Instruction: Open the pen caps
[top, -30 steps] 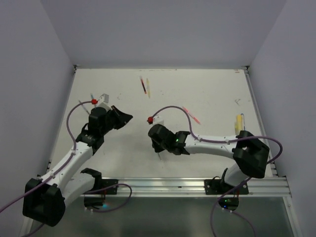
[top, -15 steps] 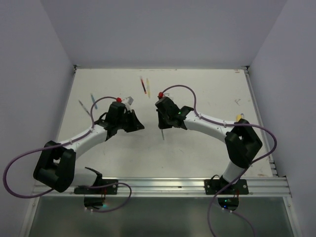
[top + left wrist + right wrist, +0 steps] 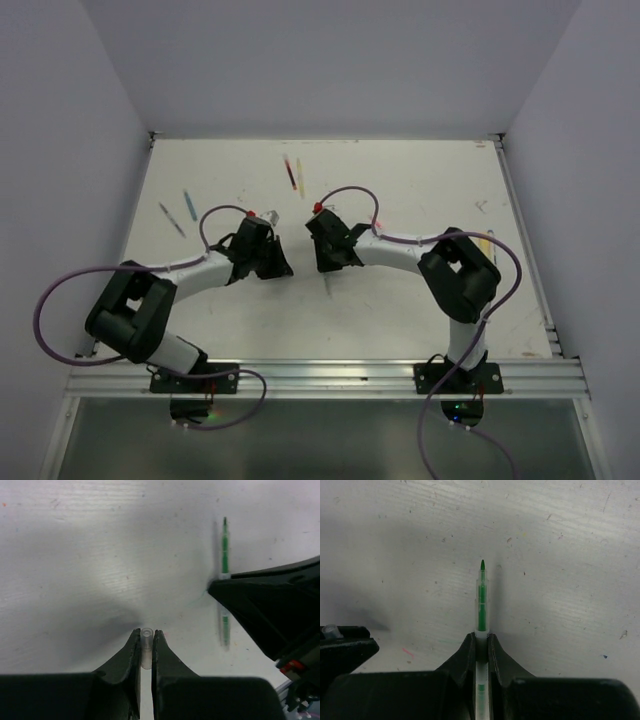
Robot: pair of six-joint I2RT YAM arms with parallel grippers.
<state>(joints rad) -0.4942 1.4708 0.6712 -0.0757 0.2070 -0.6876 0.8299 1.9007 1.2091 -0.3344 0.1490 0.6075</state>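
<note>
White table point(image 3: 420, 180), near centre: left gripper point(image 3: 145, 631) pinches clear cap point(image 3: 146, 647), right gripper point(image 3: 481, 636) pinches green pen point(image 3: 481, 600), nib pointing crosswise to its fingers. Cap is apart from the pen, on its left, so it looks already off.

Narrow gap between left fingers point(image 3: 131, 650) and right fingers point(image 3: 496, 655); pens point(image 3: 291, 176) beyond.

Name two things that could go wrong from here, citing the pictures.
The left gripper pinches the small clear cap only at its fingertips, so it may slip out. The green pen in the right gripper has its tip bare, with the other gripper close by; it could bump or smear.
</note>
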